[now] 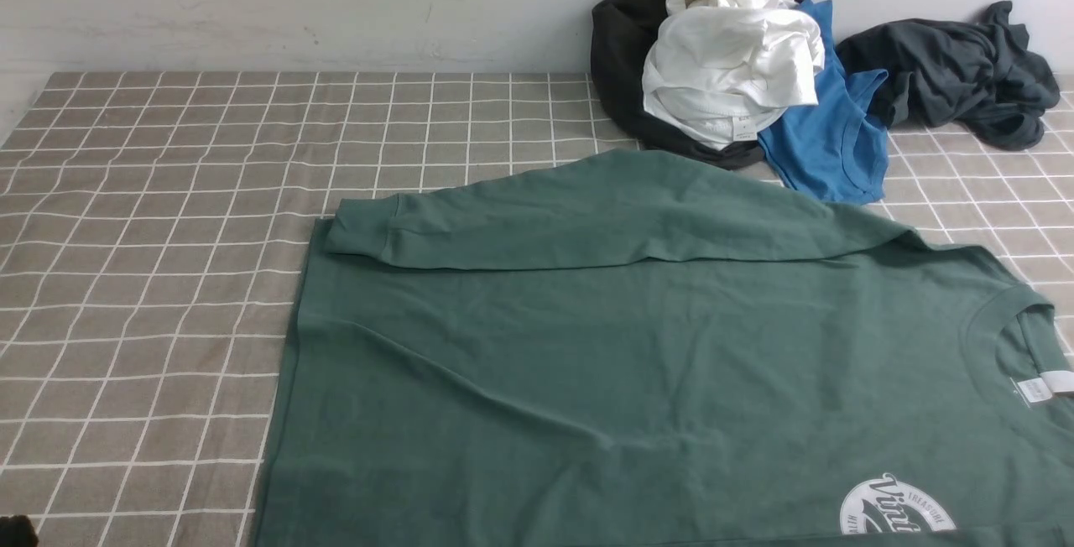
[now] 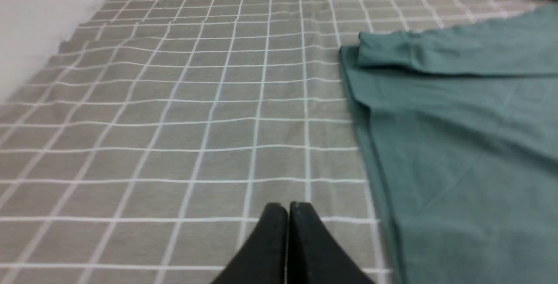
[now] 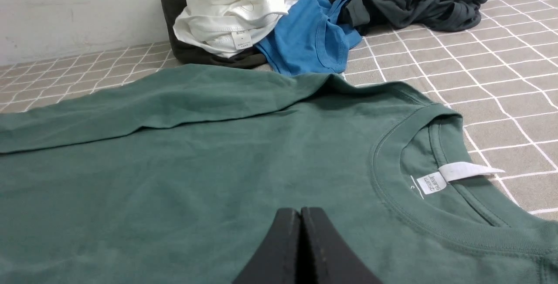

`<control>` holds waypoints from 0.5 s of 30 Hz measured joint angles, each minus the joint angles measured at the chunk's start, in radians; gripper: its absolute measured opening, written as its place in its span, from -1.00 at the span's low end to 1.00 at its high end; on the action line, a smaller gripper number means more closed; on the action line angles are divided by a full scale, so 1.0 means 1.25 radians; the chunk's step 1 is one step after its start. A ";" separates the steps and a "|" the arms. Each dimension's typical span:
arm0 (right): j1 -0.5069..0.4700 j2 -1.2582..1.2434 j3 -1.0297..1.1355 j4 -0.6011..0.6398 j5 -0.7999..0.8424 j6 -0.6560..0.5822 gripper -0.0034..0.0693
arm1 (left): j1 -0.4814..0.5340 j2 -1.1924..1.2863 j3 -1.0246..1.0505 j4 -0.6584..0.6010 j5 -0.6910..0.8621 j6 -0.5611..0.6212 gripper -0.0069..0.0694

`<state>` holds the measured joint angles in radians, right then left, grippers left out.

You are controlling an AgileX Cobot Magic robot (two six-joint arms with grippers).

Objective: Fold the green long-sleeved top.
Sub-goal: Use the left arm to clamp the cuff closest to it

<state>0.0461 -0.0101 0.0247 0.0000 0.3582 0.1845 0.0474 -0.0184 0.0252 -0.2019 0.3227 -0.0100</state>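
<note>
The green long-sleeved top [image 1: 638,362] lies flat on the checked cloth, neck to the right, hem to the left. Its far sleeve [image 1: 587,220] is folded across the body, cuff near the hem. The ribbed collar [image 3: 392,188] with a white label and the white chest logo [image 1: 896,509] show at the right. My left gripper [image 2: 287,205] is shut and empty above bare cloth, left of the top's hem [image 2: 370,144]. Over the top's chest, short of the collar, hovers my right gripper [image 3: 300,210], shut on nothing. Neither gripper shows clearly in the front view.
A heap of clothes sits against the back wall: a white garment [image 1: 730,60] on a black one [image 1: 617,44], a bright blue shirt [image 1: 831,144] touching the top's far edge, and a dark charcoal garment [image 1: 956,73]. The checked cloth [image 1: 168,237] covers the table.
</note>
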 joint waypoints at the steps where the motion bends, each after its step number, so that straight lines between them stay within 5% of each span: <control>1: 0.000 0.000 0.000 0.016 0.000 0.006 -0.94 | 0.000 0.000 0.001 -0.056 -0.012 -0.034 -0.84; 7: 0.000 0.000 0.000 0.261 0.003 0.097 -0.94 | 0.000 0.000 0.002 -0.489 -0.059 -0.234 -0.84; 11: 0.000 0.000 0.002 0.460 0.009 0.149 -0.94 | 0.000 0.000 0.002 -0.624 -0.067 -0.234 -0.84; 15: 0.000 0.000 0.000 0.625 0.001 0.160 -0.94 | 0.000 0.000 0.002 -0.655 -0.067 -0.197 -0.84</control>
<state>0.0461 -0.0101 0.0247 0.7812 0.3590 0.3843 0.0474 -0.0184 0.0271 -1.0202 0.2396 -0.2563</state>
